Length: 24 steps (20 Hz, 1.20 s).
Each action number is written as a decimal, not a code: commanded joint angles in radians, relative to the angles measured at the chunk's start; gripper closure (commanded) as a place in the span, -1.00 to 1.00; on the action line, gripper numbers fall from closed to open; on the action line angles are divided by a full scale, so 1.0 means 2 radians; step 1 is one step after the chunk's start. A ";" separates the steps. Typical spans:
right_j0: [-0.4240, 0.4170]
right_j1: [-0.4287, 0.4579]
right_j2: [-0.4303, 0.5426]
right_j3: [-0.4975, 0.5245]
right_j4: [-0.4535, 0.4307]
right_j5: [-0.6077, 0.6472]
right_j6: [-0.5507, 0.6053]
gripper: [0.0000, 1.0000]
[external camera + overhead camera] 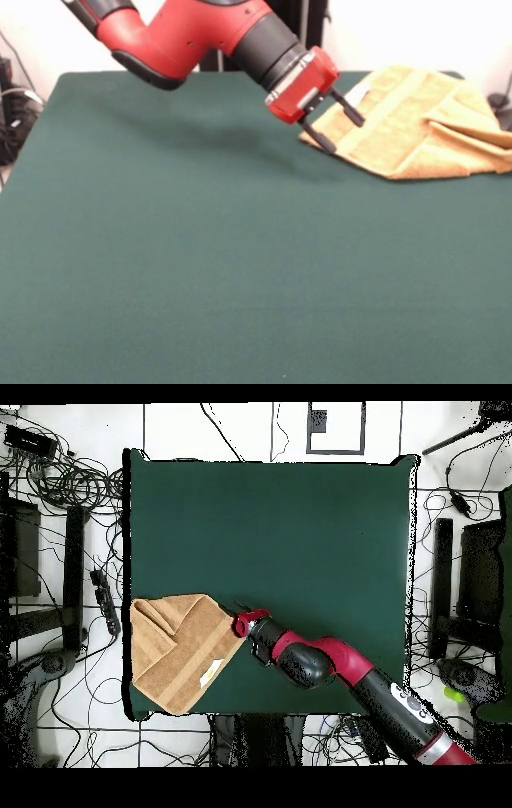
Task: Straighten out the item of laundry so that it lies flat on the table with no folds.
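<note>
The golden-orange towel [416, 120] lies on the green table [200, 264] at its far right corner, with its right part folded over itself in thick ridges. A white tag [358, 92] shows at its far left edge. My gripper [346, 136] hangs tilted just above the towel's left corner, open and empty, its two black fingers [350, 110] spread apart. In the overhead view the towel [180, 649] sits at the table's [300, 534] lower left, with the gripper [240, 620] at its right corner and the fold along its left side.
The towel reaches close to the table's side and back edges [131, 674]. Cables [70, 484] and dark equipment [470, 584] lie on the floor around the table. The arm [340, 669] crosses the table's edge near the robot's base.
</note>
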 commanded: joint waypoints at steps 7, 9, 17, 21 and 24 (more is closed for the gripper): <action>0.017 0.066 0.009 -0.076 -0.044 0.015 -0.074 -1.00; 0.009 0.075 0.016 -0.082 -0.038 0.030 -0.092 -1.00; 0.008 0.074 0.041 -0.102 -0.010 0.083 -0.140 -1.00; -0.001 0.104 0.045 -0.117 -0.020 0.085 -0.164 -1.00; -0.020 0.155 0.048 -0.136 -0.033 0.080 -0.201 -1.00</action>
